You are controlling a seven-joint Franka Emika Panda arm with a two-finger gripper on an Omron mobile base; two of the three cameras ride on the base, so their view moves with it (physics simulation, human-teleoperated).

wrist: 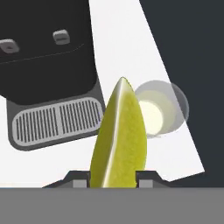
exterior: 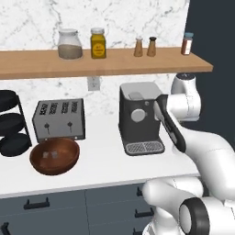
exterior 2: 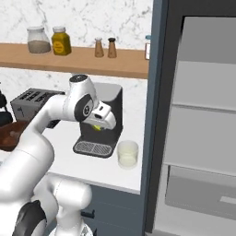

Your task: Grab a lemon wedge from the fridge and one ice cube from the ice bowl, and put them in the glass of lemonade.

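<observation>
lemon wedge [wrist: 118, 140] clamped in hand [wrist: 113, 178]; glass of lemonade [wrist: 158, 110] below

Yellow-green lemon wedge [wrist: 118, 140] is standing point-up at bottom centre; pale lemonade glass [wrist: 158, 109] is sitting just right.

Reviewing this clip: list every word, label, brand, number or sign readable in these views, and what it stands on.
None is readable.
Yellow-labelled glass jar on the wooden shelf: label too blurred to read.
Black coffee machine: no marking legible.
Grey four-slot toaster: no lettering visible.
</observation>
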